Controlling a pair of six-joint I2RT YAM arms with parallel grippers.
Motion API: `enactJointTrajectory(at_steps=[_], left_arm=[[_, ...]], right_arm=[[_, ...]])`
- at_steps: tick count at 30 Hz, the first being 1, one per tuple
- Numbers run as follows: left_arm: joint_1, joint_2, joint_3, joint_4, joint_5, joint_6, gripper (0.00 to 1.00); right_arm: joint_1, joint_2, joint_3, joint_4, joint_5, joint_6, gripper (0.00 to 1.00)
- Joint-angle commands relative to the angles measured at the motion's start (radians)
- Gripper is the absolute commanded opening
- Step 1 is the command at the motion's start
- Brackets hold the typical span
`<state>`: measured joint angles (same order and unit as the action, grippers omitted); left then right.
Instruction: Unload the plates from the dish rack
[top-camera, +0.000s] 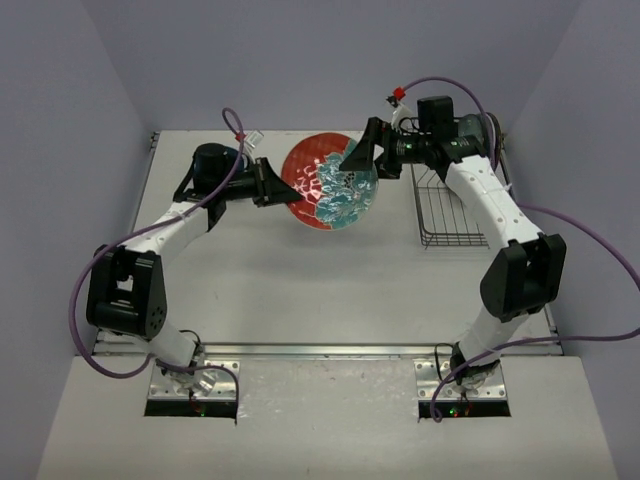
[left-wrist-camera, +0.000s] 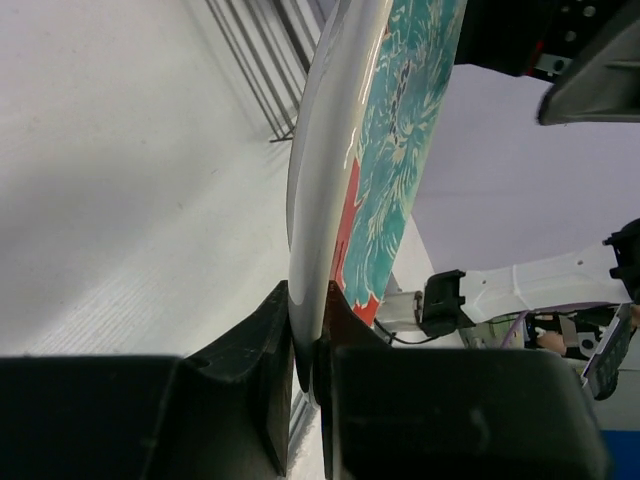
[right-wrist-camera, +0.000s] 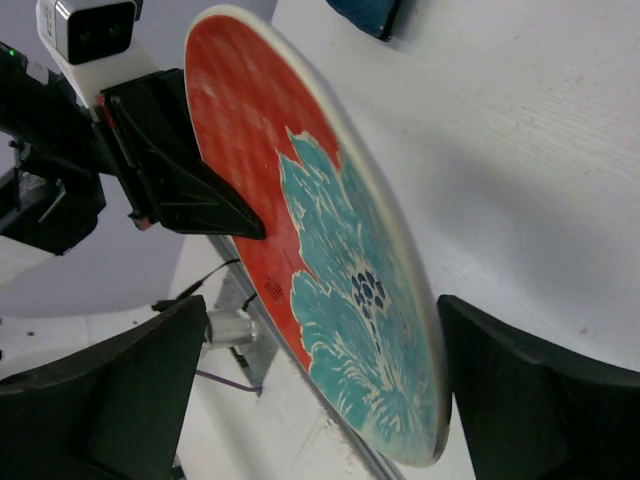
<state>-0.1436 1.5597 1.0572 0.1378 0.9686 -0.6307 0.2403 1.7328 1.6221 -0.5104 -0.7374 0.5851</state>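
Our left pincer (left-wrist-camera: 308, 335) is clamped on the near rim of the red-orange plate (top-camera: 325, 180), one finger on the pale underside and one on the patterned face, taking only a shallow bite of the edge. Our right pincer (right-wrist-camera: 322, 303) stands with its fingers wide apart on either side of the opposite rim and appears not to touch it. The plate hangs tilted in the air between the two arms, over the far middle of the tabletop (top-camera: 300, 290) and just left of the dish rack (top-camera: 448, 212). We judge the plate stiff, glazed and slippery, fairly heavy for a one-sided hold, and breakable if it falls. The rim is the only practical place to take it, and a deeper bite would steady it. The wire rack sits near the right edge, its far end hidden under the right arm, so we cannot tell what remains inside. The open right fingers sit close around the plate and could catch it as the left arm moves away.
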Motion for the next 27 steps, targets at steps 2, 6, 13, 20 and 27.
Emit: enactJointTrajectory(at_steps=[2,6,13,20,27], left_arm=[[0.101,0.041,0.069,0.133,-0.061,-0.031,0.00],[0.140,0.167,0.133,0.148,-0.110,-0.081,0.00],[0.142,0.348,0.247,0.149,-0.228,-0.102,0.00],[0.136,0.522,0.453,0.067,-0.348,-0.069,0.00],[0.106,0.653,0.575,0.033,-0.355,-0.068,0.03]], right_arm=[[-0.010,0.001,0.027,-0.015,0.118,0.022,0.99],[-0.042,-0.007,0.033,-0.038,0.214,0.022,0.99],[-0.135,-0.046,0.013,-0.070,0.268,-0.010,0.99],[-0.275,-0.135,-0.018,-0.104,0.284,-0.042,0.99],[-0.312,-0.164,-0.023,-0.130,0.289,-0.066,0.99]])
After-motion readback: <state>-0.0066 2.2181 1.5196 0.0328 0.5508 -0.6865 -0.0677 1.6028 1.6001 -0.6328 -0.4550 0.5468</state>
